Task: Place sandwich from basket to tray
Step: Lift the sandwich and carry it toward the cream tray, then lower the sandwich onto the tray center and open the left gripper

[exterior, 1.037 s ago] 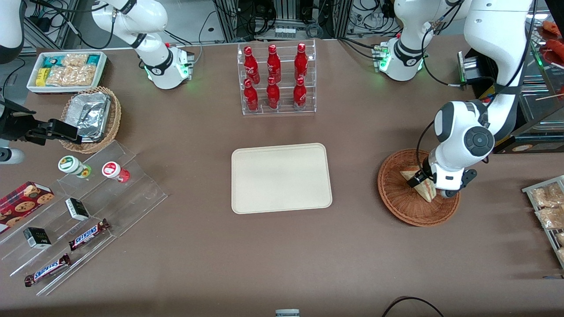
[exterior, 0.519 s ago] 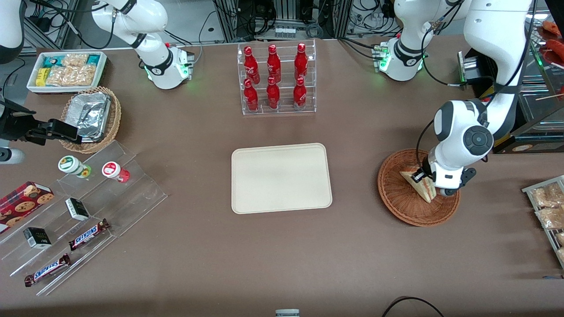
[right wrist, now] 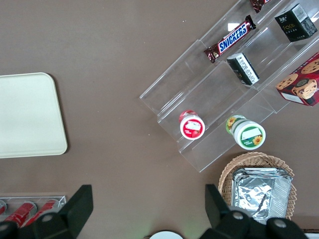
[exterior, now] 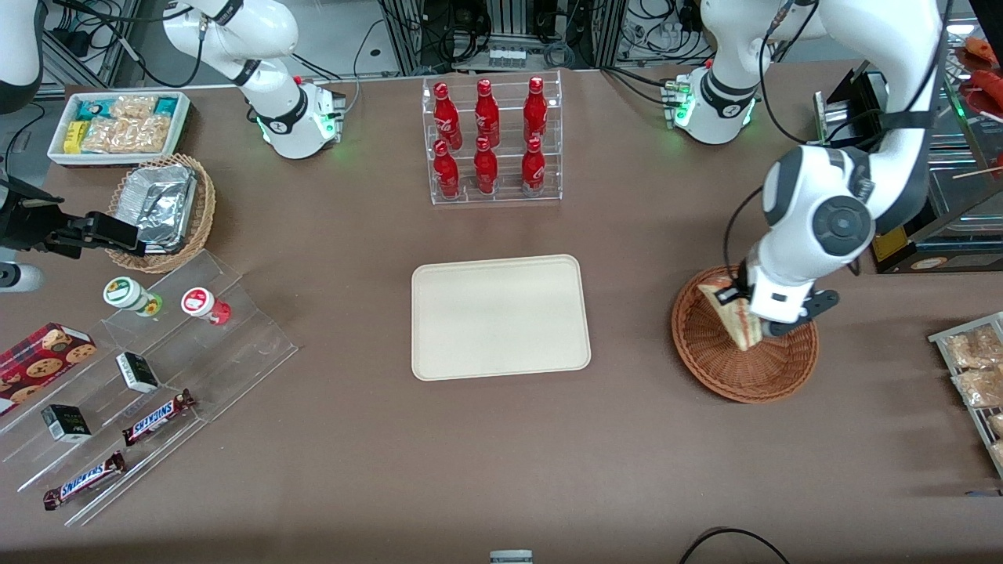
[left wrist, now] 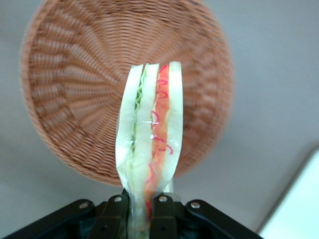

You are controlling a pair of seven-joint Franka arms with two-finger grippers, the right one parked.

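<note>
My left gripper (exterior: 744,313) hangs over the reddish-brown wicker basket (exterior: 709,360), shut on the sandwich (exterior: 730,317). The wrapped wedge (left wrist: 149,144) is lifted clear of the basket's weave (left wrist: 75,89), its green and red-orange filling stripes showing between pale bread slices. Both black fingers (left wrist: 113,214) press its narrow end, with the gripper (left wrist: 139,214) closed around it. The cream tray (exterior: 500,316) lies flat at the table's middle, beside the basket toward the parked arm's end, with nothing on it.
A clear rack of red bottles (exterior: 490,141) stands farther from the front camera than the tray. Bagged snacks (exterior: 972,368) lie at the working arm's end. A tiered acrylic shelf with candy bars (exterior: 149,368), a foil-lined basket (exterior: 161,207) and a white snack bin (exterior: 117,125) sit toward the parked arm's end.
The gripper has risen with the sandwich held in it, lifting the wedge off the basket floor and shifting slightly toward the tray.
</note>
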